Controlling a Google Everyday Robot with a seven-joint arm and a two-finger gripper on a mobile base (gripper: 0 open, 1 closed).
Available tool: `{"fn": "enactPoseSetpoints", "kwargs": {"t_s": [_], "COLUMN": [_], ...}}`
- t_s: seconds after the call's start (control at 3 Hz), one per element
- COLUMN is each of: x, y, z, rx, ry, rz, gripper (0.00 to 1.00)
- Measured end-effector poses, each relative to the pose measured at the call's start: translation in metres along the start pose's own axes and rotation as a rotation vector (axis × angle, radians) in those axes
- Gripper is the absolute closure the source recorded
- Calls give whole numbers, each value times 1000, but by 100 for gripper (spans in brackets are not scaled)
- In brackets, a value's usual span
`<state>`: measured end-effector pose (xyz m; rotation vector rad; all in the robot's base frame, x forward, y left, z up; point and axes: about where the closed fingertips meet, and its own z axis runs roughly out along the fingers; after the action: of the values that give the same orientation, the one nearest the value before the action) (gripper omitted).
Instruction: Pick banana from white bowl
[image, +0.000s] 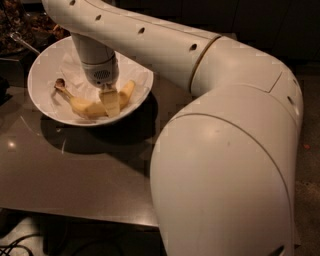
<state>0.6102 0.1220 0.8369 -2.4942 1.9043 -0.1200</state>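
Camera view shows the gripper (110, 101) lowered into the white bowl (42, 82) on the tabletop (75, 175), right at the banana's (82, 106) middle. The banana lies on crumpled paper (67, 70) inside the bowl. Whether the gripper clasps it cannot be told.

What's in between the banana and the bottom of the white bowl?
Crumpled white paper lies under the banana, lining the white bowl; the camera view shows it. The gripper is down at the banana's middle, inside the bowl.
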Motion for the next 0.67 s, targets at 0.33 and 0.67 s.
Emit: {"fn": "enactPoseSetpoints", "kwargs": {"t_s": [0.33, 0.67], "x": [2, 2], "y": [2, 2], "z": [1, 1], "rx": [-4, -4], "ry": [2, 2], "rz": [3, 3], "gripper": [63, 84]}}
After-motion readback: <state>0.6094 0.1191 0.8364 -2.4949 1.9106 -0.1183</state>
